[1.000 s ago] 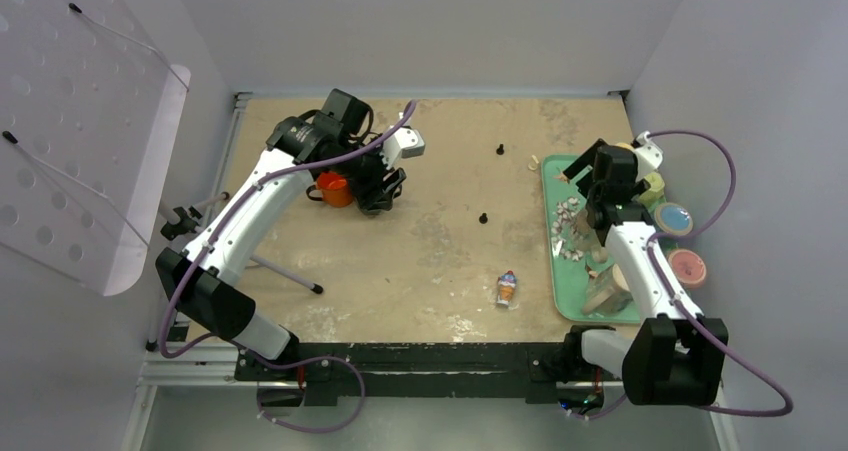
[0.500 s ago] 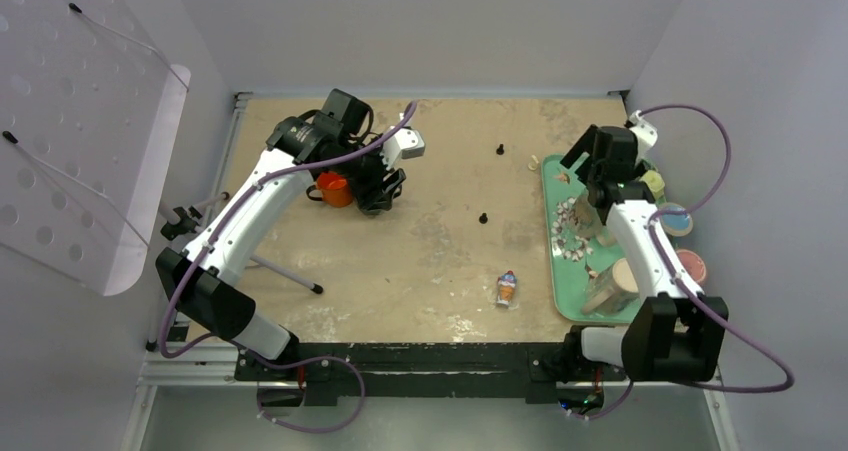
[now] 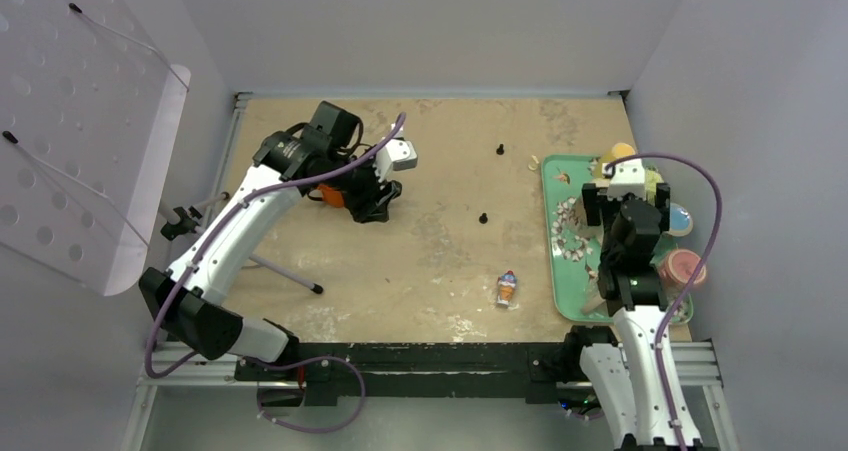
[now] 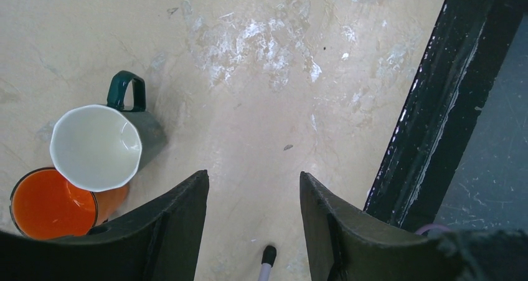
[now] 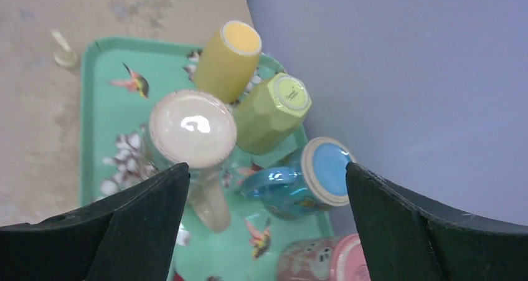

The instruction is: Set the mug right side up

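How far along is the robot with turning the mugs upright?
Done: a green mug and an orange mug stand mouth-up by the open left gripper. In hand: nothing; the open right gripper hangs over the tray. Left: the yellow mug, blue mug and glass mug there sit bottom-up.

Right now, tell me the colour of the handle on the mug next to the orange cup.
Dark green handle; clearest in the left wrist view.

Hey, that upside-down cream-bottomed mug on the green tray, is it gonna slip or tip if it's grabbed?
The cream-bottomed mug shows bright glare on its base, so it's probably glazed and slick. Standing mouth-down, it likely won't tip easily. The yellow mug and lime mug crowd it, so a push would probably jostle them.
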Tool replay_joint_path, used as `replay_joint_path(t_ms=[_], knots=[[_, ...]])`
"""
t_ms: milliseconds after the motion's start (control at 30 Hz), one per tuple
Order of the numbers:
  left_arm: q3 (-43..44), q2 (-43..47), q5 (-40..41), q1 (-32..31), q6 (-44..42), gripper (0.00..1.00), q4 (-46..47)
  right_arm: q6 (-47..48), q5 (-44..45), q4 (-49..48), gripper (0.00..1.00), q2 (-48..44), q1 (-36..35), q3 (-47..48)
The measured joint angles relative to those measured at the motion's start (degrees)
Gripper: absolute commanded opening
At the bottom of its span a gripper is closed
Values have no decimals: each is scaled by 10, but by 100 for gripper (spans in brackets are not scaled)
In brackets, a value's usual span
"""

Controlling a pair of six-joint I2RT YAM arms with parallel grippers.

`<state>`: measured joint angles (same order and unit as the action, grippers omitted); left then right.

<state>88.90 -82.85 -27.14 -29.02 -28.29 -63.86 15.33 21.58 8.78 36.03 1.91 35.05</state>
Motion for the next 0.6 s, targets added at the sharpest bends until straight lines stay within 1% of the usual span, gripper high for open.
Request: replay_joint_path(t_ms=[67, 100, 200, 300, 433, 467, 567, 600], knots=[[-5, 16, -8, 0, 0, 60, 4, 82, -9, 10, 97, 9, 5, -4], [-8, 24, -10, 0, 0, 60, 6, 109, -17, 14, 96, 17, 9, -3], [-16, 47, -18, 0, 0, 60, 17, 182, -32, 43, 91, 78, 28, 14], [-22, 59, -24, 0, 0, 60, 24, 214, -53, 67, 88, 142, 47, 29], [-26, 60, -27, 0, 0, 60, 29, 232, -79, 75, 84, 185, 61, 30], [-27, 60, -27, 0, 0, 60, 30, 234, -85, 70, 82, 196, 63, 29], [-27, 60, -27, 0, 0, 60, 30, 235, -112, 53, 63, 226, 71, 29], [-27, 60, -27, 0, 0, 60, 30, 232, -125, 48, 61, 240, 76, 29]])
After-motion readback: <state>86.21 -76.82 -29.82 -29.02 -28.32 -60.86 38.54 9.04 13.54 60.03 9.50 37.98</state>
